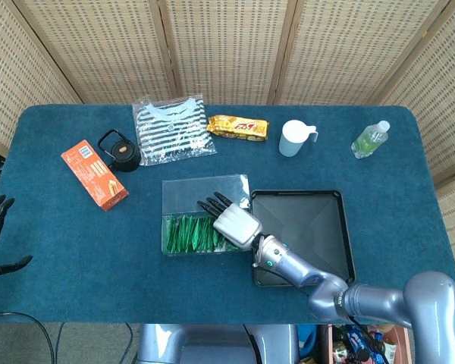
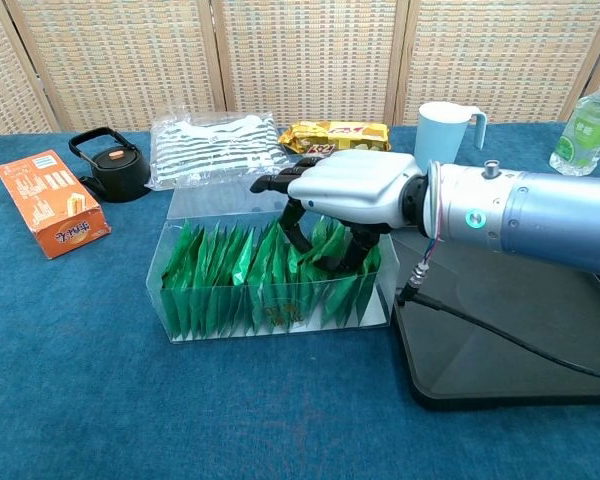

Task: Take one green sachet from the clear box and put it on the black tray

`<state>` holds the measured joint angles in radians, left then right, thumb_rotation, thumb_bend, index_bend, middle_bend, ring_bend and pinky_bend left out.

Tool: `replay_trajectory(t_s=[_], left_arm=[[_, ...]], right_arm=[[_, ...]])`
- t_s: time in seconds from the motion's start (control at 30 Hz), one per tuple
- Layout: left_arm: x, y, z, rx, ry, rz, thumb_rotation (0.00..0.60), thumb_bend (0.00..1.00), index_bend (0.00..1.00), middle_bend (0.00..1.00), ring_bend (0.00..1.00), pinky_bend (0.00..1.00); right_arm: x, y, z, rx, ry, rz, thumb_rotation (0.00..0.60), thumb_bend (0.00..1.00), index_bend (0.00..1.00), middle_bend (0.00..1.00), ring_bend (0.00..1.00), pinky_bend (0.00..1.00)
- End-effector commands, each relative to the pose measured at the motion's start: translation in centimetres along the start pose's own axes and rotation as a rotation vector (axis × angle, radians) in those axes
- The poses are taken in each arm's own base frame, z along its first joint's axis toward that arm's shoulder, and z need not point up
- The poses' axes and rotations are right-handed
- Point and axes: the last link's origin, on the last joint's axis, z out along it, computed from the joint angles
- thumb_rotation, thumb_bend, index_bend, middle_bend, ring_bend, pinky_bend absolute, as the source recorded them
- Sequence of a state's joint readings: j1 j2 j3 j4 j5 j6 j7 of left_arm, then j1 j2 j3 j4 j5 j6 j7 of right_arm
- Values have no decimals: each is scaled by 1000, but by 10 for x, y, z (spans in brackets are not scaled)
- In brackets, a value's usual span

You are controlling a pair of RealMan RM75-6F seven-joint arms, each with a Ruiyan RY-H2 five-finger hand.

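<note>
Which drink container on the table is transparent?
The bottle at the far right corner: clear plastic, white cap, greenish label. The cup is opaque pale blue, and the kettle at far left is black.

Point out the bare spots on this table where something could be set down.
The black tray is bare. Open cloth lies between the orange box and the clear box, and along the near edge. Crowded: the far edge, from kettle to bottle, and the clear box under the right hand.

Clear glossy plastic box (image 2: 180,300), shiny green foil-like sachets (image 2: 230,275), matt black tray (image 1: 326,227), blue napped cloth counter (image 1: 61,250), woven cane screen (image 1: 227,45)
</note>
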<state>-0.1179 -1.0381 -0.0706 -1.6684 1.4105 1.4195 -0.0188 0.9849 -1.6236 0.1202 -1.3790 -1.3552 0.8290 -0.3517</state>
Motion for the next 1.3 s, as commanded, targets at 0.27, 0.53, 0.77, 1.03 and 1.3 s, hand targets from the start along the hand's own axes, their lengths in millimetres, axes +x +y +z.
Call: replay_trajectory(t_s=[0.27,0.53,0.77,1.03,1.3], left_arm=[[0,0,0,0,-1,-3,600,123,0,0,0,0],[0,0,0,-3,-3,-6,600,124,0,0,0,0],[0,0,0,-7,-2,-7,600,123,0,0,0,0],[1,1,-1,-13,1,-6,600,123,0,0,0,0],[1,3,-3,-22,4,-6,600,123,0,0,0,0]], right_arm=[[6,-2,-2,7,32,3,600,605,651,0,0,95],[31,1,-11,13,106,-12,600,605,651,0,0,95],[59,7,-27,1,168,-43,600,605,651,2,0,95],[88,25,-51,-49,221,-77,600,605,651,2,0,95],[99,55,-95,-133,228,-87,600,605,651,3,0,96]])
